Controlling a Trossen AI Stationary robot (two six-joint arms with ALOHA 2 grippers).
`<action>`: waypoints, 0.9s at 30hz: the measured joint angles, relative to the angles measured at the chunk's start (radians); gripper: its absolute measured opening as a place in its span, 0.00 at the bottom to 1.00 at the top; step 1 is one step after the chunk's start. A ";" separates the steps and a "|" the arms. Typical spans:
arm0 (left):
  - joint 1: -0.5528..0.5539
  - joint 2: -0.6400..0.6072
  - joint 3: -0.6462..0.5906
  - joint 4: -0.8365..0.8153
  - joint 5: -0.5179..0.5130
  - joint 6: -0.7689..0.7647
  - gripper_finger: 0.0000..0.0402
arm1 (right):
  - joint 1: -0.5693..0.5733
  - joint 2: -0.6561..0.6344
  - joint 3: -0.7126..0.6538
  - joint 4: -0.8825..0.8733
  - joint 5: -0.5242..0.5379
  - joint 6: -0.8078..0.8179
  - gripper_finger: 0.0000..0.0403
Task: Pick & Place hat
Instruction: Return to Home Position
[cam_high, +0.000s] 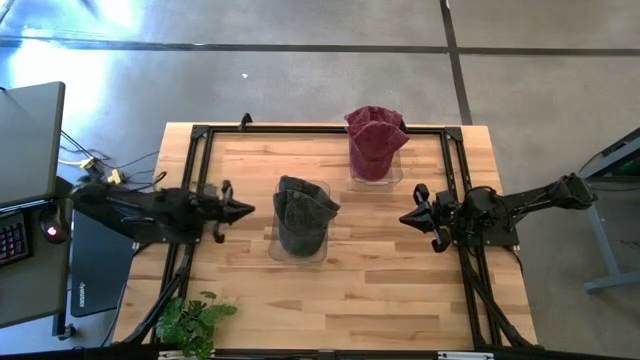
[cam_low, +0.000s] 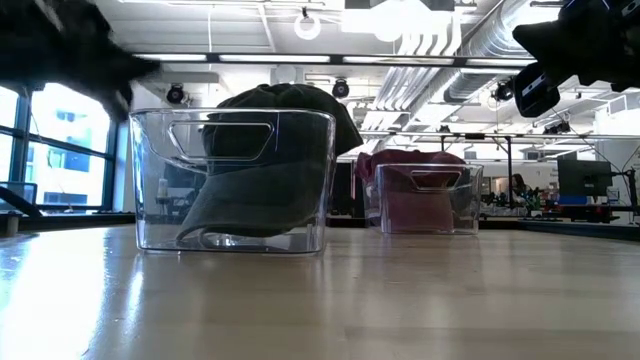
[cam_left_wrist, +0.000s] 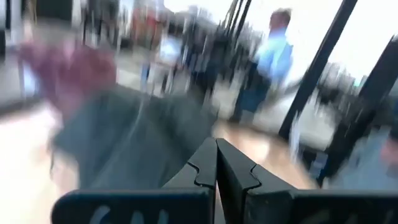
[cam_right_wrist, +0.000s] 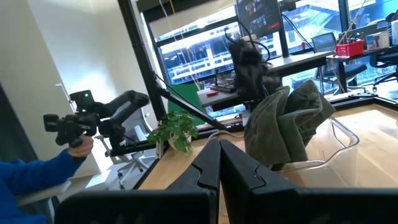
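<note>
A dark green hat sits in a clear plastic bin at the table's middle, its crown rising above the rim; the low view shows the hat inside the bin. A maroon hat fills a second clear bin nearer the far edge. My left gripper hangs shut, left of the green hat, touching nothing. My right gripper is shut, to the right of that bin; its fingers point toward the green hat.
A black metal frame runs along the table's far edge and down both sides. A potted plant stands at the near left corner. A desk with a keyboard stands left of the table. A person's sleeve shows beyond the table.
</note>
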 joint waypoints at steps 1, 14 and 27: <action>0.059 0.045 -0.013 0.008 0.071 -0.016 0.00 | 0.000 0.000 0.000 0.000 0.000 0.000 0.00; 0.466 0.236 -0.017 0.148 0.556 0.062 0.00 | 0.001 0.001 0.001 -0.025 -0.034 -0.007 0.01; 0.194 0.177 -0.017 0.071 0.124 0.149 0.00 | 0.001 0.001 0.001 -0.061 -0.035 0.004 0.01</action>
